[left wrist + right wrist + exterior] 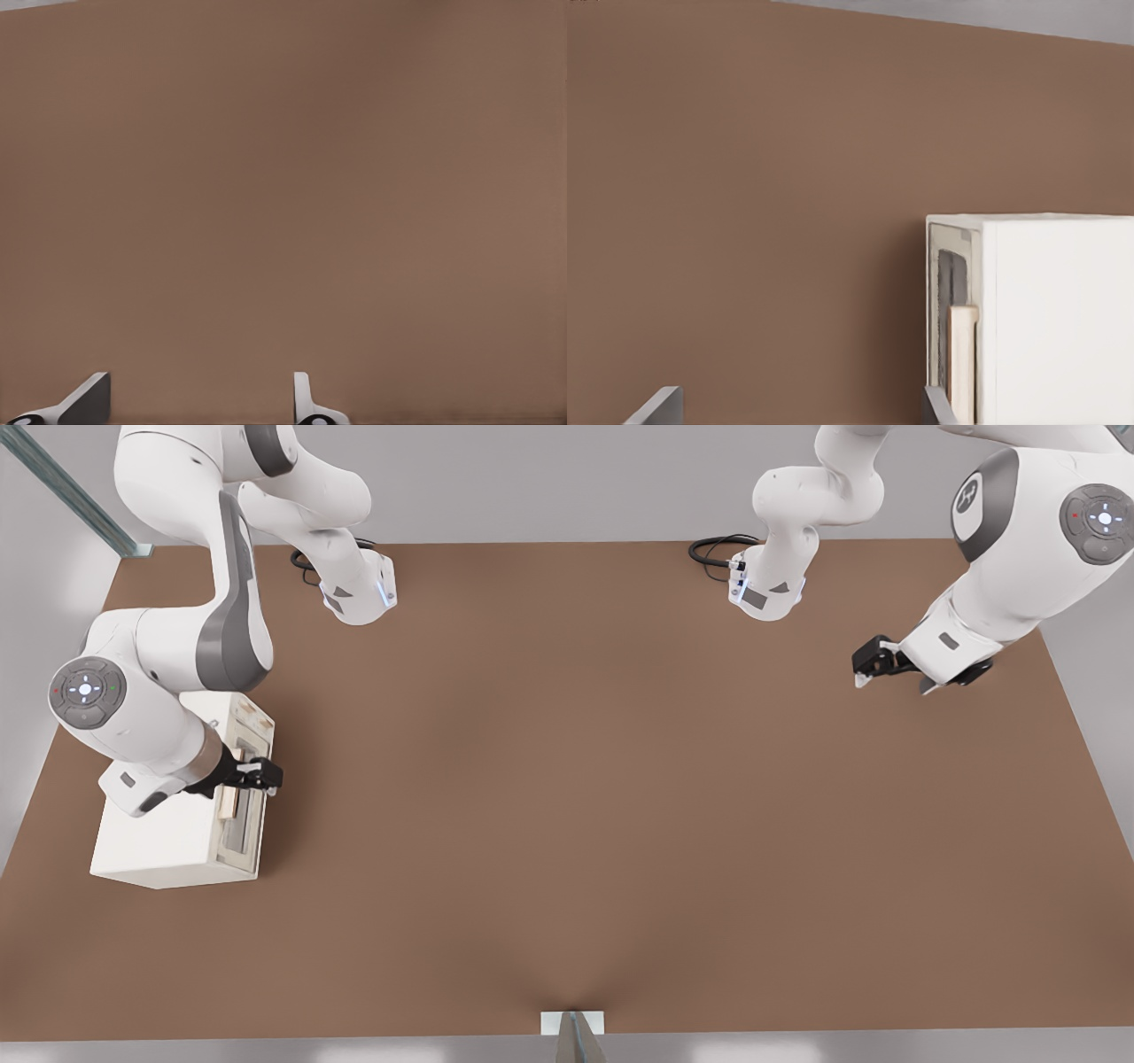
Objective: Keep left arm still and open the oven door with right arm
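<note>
The cream-white oven (168, 841) stands on the brown table at the front view's left. Its oven door (251, 833) faces the front view's right and sits flat against the box. The right arm (159, 717) bends over the oven's top. Its black gripper (263, 776) hangs open in front of the door's upper part, at the pale beige bar handle (229, 802). In the right wrist view the gripper (797, 412) shows two wide-apart fingertips (935, 409). One of them is right beside the handle (963, 363), which lies outside the gap. The door (953, 283) shows edge-on with its grey window.
The brown table (576, 779) stretches wide to the front view's right of the oven. Both arm bases (359, 589) and black cables (718, 549) stand at the far edge. A small white bracket (572, 1023) sits on the near edge. The left arm (1019, 576) hovers at the far right.
</note>
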Robot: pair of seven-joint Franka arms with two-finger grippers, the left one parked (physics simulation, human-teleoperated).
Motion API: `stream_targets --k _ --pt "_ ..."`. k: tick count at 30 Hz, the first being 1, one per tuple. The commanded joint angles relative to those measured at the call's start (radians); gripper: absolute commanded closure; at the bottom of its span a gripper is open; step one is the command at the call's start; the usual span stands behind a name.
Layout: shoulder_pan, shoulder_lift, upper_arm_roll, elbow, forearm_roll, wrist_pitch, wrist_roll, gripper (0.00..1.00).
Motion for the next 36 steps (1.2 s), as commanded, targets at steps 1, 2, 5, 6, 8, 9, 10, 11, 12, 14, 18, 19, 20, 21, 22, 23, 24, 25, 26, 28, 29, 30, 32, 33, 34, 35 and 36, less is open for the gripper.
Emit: stream_targets --k 1,2,5,6,8,9,10,11,12,14,18,19,20,21,22,23,24,25,26,28,29,30,32,33,34,35,36 --pt "0.0 0.023 0.0 0.019 0.001 0.011 0.027 0.0" --pt "0.003 0.057 0.0 0.049 -0.013 0.0 0.014 0.0" --pt "0.025 0.037 0.0 -0.106 -0.215 -0.014 0.031 0.01" --pt "0.08 0.045 0.0 -0.123 -0.388 -0.06 0.039 0.0" --pt "0.109 0.033 0.0 -0.215 -0.588 -0.075 0.086 0.0" --pt "0.104 0.003 0.0 -0.252 -0.632 -0.068 0.119 0.0" --pt "0.106 -0.001 0.003 -0.275 -0.64 -0.065 0.165 0.0" --pt "0.104 -0.01 0.0 -0.295 -0.645 -0.049 0.224 0.19" --pt "0.104 -0.024 0.003 -0.321 -0.66 -0.036 0.287 0.75" --pt "0.095 -0.075 0.003 -0.433 -0.66 0.053 0.384 0.79" --pt "0.088 -0.072 0.0 -0.528 -0.66 0.161 0.45 0.79" --pt "0.088 -0.066 -0.002 -0.528 -0.66 0.168 0.451 0.79" --pt "0.08 -0.064 -0.002 -0.548 -0.678 0.19 0.453 0.79" --pt "0.078 -0.061 -0.002 -0.562 -0.688 0.205 0.462 0.79" --pt "0.078 -0.05 -0.002 -0.571 -0.711 0.211 0.496 0.79" --pt "0.072 -0.046 -0.003 -0.571 -0.729 0.213 0.497 0.79" --pt "0.071 -0.034 -0.003 -0.571 -0.752 0.215 0.514 0.79" --pt "0.069 -0.024 -0.003 -0.571 -0.764 0.215 0.524 0.79" --pt "0.069 -0.018 -0.003 -0.571 -0.781 0.215 0.539 0.79" --pt "0.075 -0.01 -0.003 -0.585 -0.806 0.213 0.582 0.79" --pt "0.081 -0.009 -0.003 -0.585 -0.806 0.21 0.586 0.79" --pt "0.083 -0.009 -0.003 -0.585 -0.807 0.207 0.597 0.79" --pt "0.08 -0.004 -0.003 -0.585 -0.83 0.207 0.599 0.79" --pt "0.078 -0.003 -0.003 -0.585 -0.839 0.207 0.599 0.79" --pt "0.074 -0.001 -0.003 -0.583 -0.846 0.208 0.599 0.79" --pt "0.072 0.005 -0.003 -0.579 -0.852 0.21 0.599 0.79" --pt "0.065 0.009 -0.003 -0.576 -0.864 0.211 0.599 0.79"
